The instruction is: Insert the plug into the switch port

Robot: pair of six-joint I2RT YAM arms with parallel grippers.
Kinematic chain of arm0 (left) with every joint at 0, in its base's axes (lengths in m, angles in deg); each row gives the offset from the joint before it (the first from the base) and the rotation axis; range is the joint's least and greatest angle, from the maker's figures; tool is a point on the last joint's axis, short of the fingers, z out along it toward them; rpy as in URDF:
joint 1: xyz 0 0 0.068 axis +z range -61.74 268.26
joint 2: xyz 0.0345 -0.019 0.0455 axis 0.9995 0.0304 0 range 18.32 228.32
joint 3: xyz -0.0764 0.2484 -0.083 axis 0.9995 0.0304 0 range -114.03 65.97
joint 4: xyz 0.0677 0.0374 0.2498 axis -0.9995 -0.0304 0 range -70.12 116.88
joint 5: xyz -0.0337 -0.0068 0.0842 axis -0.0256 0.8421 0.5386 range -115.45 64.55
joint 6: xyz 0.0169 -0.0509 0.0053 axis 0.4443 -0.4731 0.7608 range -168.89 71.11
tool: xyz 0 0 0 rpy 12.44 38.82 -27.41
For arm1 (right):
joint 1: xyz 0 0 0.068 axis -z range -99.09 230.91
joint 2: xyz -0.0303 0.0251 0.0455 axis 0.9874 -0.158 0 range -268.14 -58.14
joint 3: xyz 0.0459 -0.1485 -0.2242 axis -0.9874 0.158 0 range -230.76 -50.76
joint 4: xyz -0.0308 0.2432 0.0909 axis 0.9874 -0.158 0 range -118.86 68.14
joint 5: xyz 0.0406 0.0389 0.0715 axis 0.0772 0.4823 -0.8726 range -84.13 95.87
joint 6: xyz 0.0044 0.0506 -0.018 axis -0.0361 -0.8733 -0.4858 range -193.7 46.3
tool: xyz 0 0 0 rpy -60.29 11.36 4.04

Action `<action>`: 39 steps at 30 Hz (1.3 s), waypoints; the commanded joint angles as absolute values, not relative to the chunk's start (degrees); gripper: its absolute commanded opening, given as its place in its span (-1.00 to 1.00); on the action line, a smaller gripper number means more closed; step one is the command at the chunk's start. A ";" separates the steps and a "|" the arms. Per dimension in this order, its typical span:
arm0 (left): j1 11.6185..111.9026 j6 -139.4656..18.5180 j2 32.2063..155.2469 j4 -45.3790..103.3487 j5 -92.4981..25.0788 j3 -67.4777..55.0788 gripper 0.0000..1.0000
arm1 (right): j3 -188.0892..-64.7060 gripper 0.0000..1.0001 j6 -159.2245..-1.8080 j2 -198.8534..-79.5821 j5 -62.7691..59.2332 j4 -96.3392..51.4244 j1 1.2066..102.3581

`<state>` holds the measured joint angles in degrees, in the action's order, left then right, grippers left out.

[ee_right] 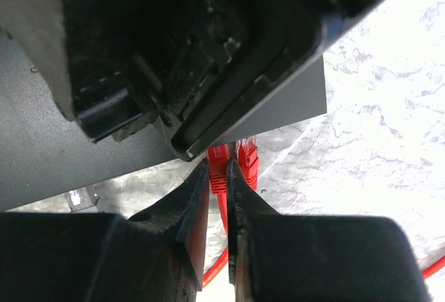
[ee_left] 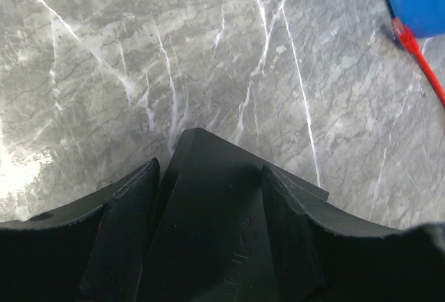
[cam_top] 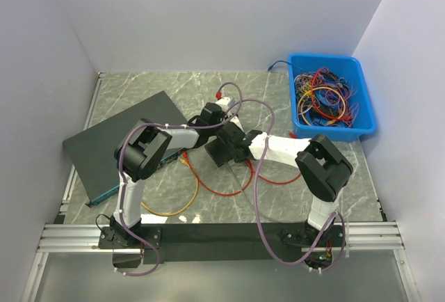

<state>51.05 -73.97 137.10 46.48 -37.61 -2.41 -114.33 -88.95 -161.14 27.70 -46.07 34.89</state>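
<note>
The right gripper (ee_right: 217,177) has its two fingers nearly together, clamped on one red plug (ee_right: 217,157). The plug's tip reaches the near edge of the black switch (ee_left: 208,260); whether it sits in a port is hidden. A second red plug (ee_right: 248,159) lies just to the right of the first, outside the fingers.

The left gripper (ee_left: 208,177) stands wide, its two fingers pressed to either side of the switch (one box, held near the middle of the table (cam_top: 334,177)).

From above, the two arms meet at that box. The red piece just far of them is a connector on the left arm's own cable. Four loose cables trail on the near side: two red (cam_top: 229,192), one orange (cam_top: 188,201), one grey. One dark flat panel (cam_top: 104,149) lies at the left, and one blue bin (cam_top: 334,133), far right, holds a tangle of cables too dense to count.
</note>
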 commanded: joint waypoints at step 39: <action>54.60 -74.38 126.16 24.24 -39.07 -6.45 0.32 | -99.63 -0.01 -98.58 -142.15 21.08 -36.72 33.18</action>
